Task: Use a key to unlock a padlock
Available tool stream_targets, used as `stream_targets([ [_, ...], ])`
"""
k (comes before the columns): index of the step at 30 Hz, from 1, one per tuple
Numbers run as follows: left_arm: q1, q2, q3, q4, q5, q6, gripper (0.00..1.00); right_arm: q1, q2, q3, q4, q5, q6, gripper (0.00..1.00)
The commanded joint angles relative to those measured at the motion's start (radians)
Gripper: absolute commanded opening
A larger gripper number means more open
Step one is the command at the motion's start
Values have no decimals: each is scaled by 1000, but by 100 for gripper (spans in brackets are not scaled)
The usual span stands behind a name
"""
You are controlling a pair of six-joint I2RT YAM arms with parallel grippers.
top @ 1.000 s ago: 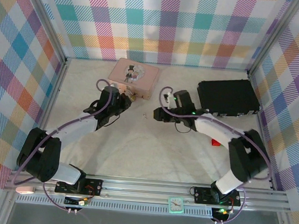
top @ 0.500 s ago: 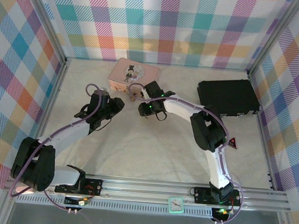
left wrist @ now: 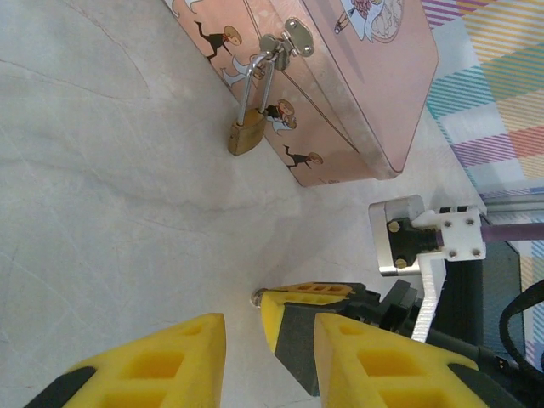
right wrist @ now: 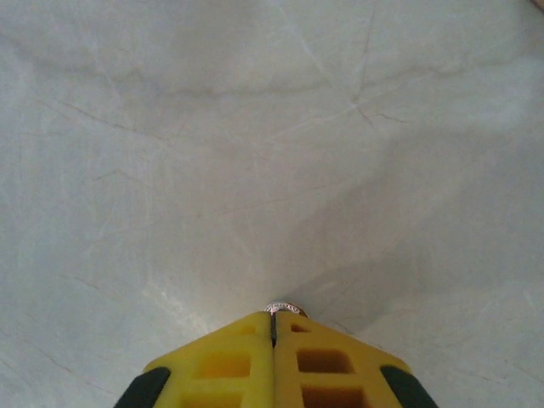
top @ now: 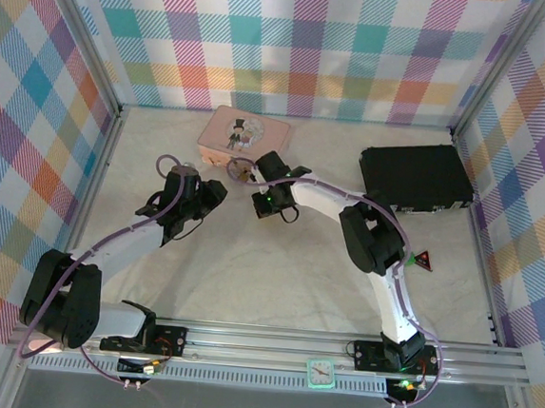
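The tiny brass padlock (left wrist: 244, 136) hangs by its silver shackle (left wrist: 255, 81) from the latch of the pink tin (left wrist: 357, 76). The padlock (top: 243, 172) rests against the tin's front wall. My right gripper (right wrist: 273, 319) points down at the table with its yellow fingers pressed together on a small silver key (right wrist: 280, 308). Only the key's rim shows at the fingertips. In the left wrist view the key (left wrist: 257, 297) peeks out at the tip of the right gripper's fingers (left wrist: 297, 319), a short way below the padlock. My left gripper (left wrist: 265, 331) stands open beside them, holding nothing.
A black case (top: 416, 176) lies at the back right. A small red triangle (top: 421, 260) sits near the right wall. The pink tin (top: 245, 135) stands against the back. Plaid walls close off three sides. Bare table spreads in front of both grippers.
The right arm has swung left to the key that lay on the table and is now shut on it. The left gripper has drawn back from the tin, down and to the left.
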Motion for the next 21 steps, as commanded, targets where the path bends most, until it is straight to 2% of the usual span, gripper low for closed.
stream_targets([
  [1,9,0,-21,46,38,-49,33,2,-16,-3,3,9,14,0],
  [7,-12,-10,-63,121,74,-190,46,0,-203,-156,111,-20,50,0],
  [15,-139,61,-17,194,73,-404,69,-3,-444,-364,220,-136,108,0],
  [19,-166,107,1,222,54,-451,71,-2,-445,-378,223,-136,92,1],
  [21,-159,105,-5,204,9,-448,71,-2,-400,-342,189,-114,75,9],
])
